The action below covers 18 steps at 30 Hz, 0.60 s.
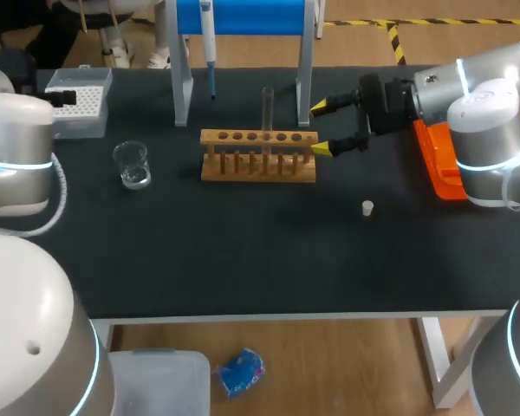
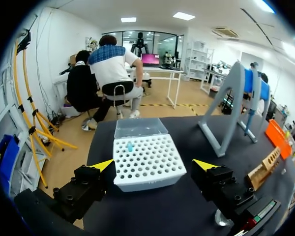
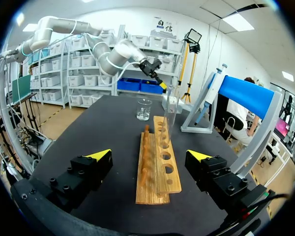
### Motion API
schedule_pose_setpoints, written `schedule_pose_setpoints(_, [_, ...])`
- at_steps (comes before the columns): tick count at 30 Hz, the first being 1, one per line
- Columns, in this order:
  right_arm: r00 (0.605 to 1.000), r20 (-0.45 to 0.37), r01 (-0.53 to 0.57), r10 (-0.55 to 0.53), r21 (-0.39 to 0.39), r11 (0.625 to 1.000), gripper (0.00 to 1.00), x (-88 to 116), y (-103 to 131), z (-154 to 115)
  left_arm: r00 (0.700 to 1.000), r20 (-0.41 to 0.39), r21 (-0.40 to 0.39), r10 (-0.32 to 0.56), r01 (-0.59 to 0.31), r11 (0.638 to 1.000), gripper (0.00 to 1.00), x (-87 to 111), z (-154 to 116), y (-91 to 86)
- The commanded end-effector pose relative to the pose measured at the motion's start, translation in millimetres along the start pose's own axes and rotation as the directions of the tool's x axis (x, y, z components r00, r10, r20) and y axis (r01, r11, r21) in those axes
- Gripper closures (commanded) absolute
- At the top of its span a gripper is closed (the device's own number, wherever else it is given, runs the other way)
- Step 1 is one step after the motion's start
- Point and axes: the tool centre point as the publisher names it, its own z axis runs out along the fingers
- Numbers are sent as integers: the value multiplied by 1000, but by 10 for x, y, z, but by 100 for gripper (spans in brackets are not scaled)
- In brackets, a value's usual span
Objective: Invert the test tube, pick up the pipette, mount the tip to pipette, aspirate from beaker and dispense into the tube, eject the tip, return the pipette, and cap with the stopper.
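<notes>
A clear test tube (image 1: 267, 113) (image 3: 171, 110) stands upright in the wooden rack (image 1: 258, 158) (image 3: 157, 167). My right gripper (image 1: 321, 128) (image 3: 150, 155) is open at the rack's right end, its fingers straddling that end without touching it. My left gripper (image 2: 154, 164) is open just short of the white tip box (image 2: 147, 160) (image 1: 78, 104), which holds one blue tip (image 2: 130, 146). The pipette (image 1: 208, 43) (image 2: 250, 105) hangs on the blue-topped stand (image 1: 243, 17). The glass beaker (image 1: 133, 165) (image 3: 144, 109) sits left of the rack. A small white stopper (image 1: 367, 207) lies on the table right of the rack.
An orange object (image 1: 438, 160) lies at the table's right edge under my right arm. The stand's grey legs (image 1: 180, 78) rise behind the rack. Bare black table (image 1: 243, 251) stretches in front of the rack.
</notes>
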Motion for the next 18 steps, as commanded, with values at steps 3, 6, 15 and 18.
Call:
schedule_pose_setpoints(3, [1000, -2, 0, 0, 1, 1000, 0, -3, -2, -2, 999, 39, 36, -11, 10, 999, 0, -88, 352, 35])
schedule_pose_setpoints(6, [1000, -2, 0, 0, 1, 1000, 0, -3, -2, -2, 999, 39, 40, -18, 16, 999, 0, -117, 410, 10])
schedule_pose_setpoints(15, [1000, -2, 0, 0, 1, 1000, 0, -3, -2, -2, 999, 41, 32, -19, 18, 999, 0, -160, 636, -51])
schedule_pose_setpoints(18, [1000, -2, 0, 0, 1, 1000, 0, -3, -2, -2, 999, 46, 35, -27, 25, 999, 0, -194, 695, -81])
